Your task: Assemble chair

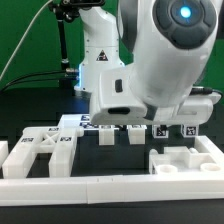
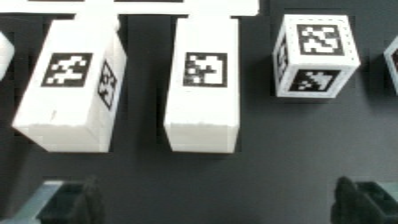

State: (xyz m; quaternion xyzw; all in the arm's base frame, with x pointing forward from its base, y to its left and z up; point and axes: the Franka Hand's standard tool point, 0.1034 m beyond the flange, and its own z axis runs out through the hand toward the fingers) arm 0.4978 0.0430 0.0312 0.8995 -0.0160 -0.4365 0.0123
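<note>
Tool: the tool (image 2: 214, 205) hung over the desk (image 2: 267, 168), jaws spread wide, nothing between them.
Chair: the chair (image 1: 182, 160) lay unassembled as loose parts on the desk.
Nearest parts: the first leg (image 2: 71, 88) and second leg (image 2: 205, 85) lay side by side, close but apart; a short tagged block (image 2: 317, 58) stood beside them.
Risk: with the legs so close, an off-centre descent could land a finger on one or shove its neighbour askew.
Hidden: the arm's housing covered the tool in the exterior view; the target was probably the second leg, though that was unclear.
</note>
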